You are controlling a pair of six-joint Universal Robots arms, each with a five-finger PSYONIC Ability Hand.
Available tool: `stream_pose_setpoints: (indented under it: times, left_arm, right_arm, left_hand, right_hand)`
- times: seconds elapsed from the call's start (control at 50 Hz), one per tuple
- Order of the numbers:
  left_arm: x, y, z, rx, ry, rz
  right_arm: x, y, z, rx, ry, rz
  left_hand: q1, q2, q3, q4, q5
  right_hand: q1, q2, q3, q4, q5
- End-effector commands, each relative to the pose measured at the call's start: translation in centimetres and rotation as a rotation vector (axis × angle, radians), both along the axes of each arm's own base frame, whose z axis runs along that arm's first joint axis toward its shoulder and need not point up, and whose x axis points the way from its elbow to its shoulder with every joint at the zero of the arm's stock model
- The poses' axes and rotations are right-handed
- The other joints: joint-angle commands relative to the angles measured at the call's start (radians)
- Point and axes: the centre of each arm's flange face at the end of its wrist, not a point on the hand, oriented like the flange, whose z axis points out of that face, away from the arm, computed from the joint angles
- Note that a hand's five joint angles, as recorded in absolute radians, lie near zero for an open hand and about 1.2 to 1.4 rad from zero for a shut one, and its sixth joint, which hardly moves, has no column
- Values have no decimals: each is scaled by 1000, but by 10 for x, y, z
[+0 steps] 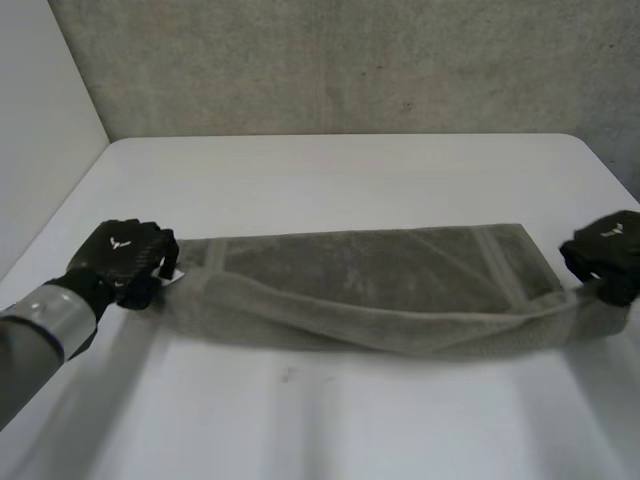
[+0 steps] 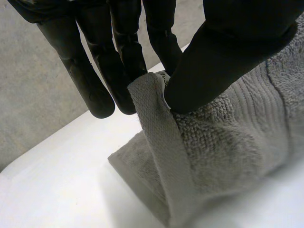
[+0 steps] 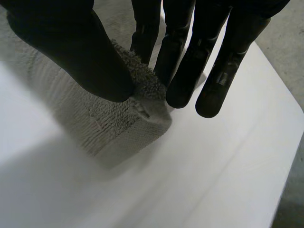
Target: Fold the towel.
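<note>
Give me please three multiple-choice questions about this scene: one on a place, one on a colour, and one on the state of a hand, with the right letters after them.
1. Where on the towel is the left hand?
A. at its left end
B. on its middle
C. at its right end

2. What colour is the towel?
A. red
B. grey
C. blue

3. What is the state of the right hand?
A. open, away from the towel
B. pinching the towel
C. shut, holding nothing

Answers:
1 A: the head view shows it at the towel's left end.
2 B: the cloth is grey in every view.
3 B: the right wrist view shows it pinching the towel's end.
</note>
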Motion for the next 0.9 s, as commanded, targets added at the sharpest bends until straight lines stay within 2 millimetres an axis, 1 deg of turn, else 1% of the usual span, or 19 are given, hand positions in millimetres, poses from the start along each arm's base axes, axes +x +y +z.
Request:
stream_pose_setpoints:
  times: [0.02, 0.1, 0.16, 0.26, 0.36, 0.48, 0.56, 0.6, 0.62, 0.64, 0.66, 0.68, 0.7, 0.72, 0.74, 0.76, 0.8, 0.86, 0.9]
  left_arm:
    - [-4, -44, -20, 22, 50, 37]
    - [-3, -73, -26, -16, 81, 109]
    - [-4, -80, -28, -27, 92, 126]
    - [-19, -97, -36, -59, 99, 124]
    - [-31, -102, -39, -73, 96, 123]
    - [-32, -110, -47, -74, 86, 162]
    - [-31, -113, -49, -73, 84, 174]
    - [-31, -112, -51, -70, 83, 174]
    - [-31, -113, -51, -72, 83, 174]
    - [-31, -112, -51, -68, 84, 174]
    - [-31, -112, -51, -68, 84, 174]
    - [-32, -111, -51, -66, 82, 170]
    - [-32, -111, -51, -66, 82, 170]
    - [-32, -109, -51, -64, 78, 168]
    - [-34, -107, -49, -67, 78, 163]
    - [-34, -107, -49, -67, 78, 163]
    - [-43, -101, -42, -80, 82, 141]
    - [-46, -98, -35, -90, 89, 133]
    - [-45, -89, -24, -105, 96, 130]
  right_arm:
    - [29, -46, -24, -75, -20, -21]
    - [39, -75, -35, -180, -12, -35]
    - [44, -84, -38, -217, -20, -34]
    - [55, -116, -59, -321, -29, -39]
    - [68, -127, -75, -347, -20, -29]
    - [78, -137, -91, -354, -24, -12]
    - [83, -139, -93, -369, -28, -3]
    - [85, -141, -93, -386, -32, -1]
    - [85, -144, -92, -406, -35, -3]
    - [85, -146, -90, -430, -40, -10]
    - [85, -146, -90, -430, -40, -10]
    - [87, -147, -86, -454, -44, -14]
    - [87, -147, -86, -454, -44, -14]
    - [90, -148, -81, -481, -51, -22]
    - [91, -149, -73, -507, -62, -40]
    - [91, -149, -73, -508, -62, -40]
    - [89, -149, -47, -562, -125, -89]
    - [88, -146, -35, -569, -174, -110]
    - [84, -133, -15, -554, -251, -127]
  left_hand:
    - [211, 180, 179, 178, 203]
    - [211, 180, 179, 178, 203]
    - [211, 180, 179, 178, 203]
    - [211, 180, 179, 178, 203]
    - [211, 180, 179, 178, 203]
    - [211, 180, 179, 178, 203]
    - [211, 180, 179, 178, 203]
    - [211, 180, 179, 178, 203]
    - [211, 180, 179, 178, 203]
    - [211, 180, 179, 178, 203]
    - [211, 180, 179, 178, 203]
    - [-42, -72, -73, -75, -49]
    - [-44, -75, -76, -77, -52]
    - [-518, -549, -550, -551, -526]
    - [-799, -829, -830, -832, -807]
    - [-802, -832, -833, -835, -809]
    - [-898, -929, -930, -931, -906]
    - [-901, -932, -933, -935, -909]
    - [-904, -935, -936, -937, -912]
  right_hand:
    - [428, 219, 210, 206, 236]
    - [428, 219, 210, 206, 236]
    - [428, 219, 210, 206, 236]
    - [428, 219, 210, 206, 236]
    - [428, 219, 210, 206, 236]
    - [428, 219, 210, 206, 236]
    - [428, 219, 210, 206, 236]
    - [332, 123, 114, 111, 140]
    - [27, -182, -191, -195, -165]
    - [-459, -668, -677, -680, -651]
    - [-463, -673, -681, -685, -656]
    - [-794, -1003, -1012, -1015, -986]
    - [-794, -1003, -1012, -1015, -986]
    - [-794, -1003, -1012, -1015, -986]
    - [-794, -1003, -1012, -1015, -986]
    - [-794, -1003, -1012, -1015, -986]
    - [-794, -1003, -1012, -1015, -986]
    - [-794, -1003, -1012, -1015, -986]
    - [-794, -1003, -1012, -1015, -986]
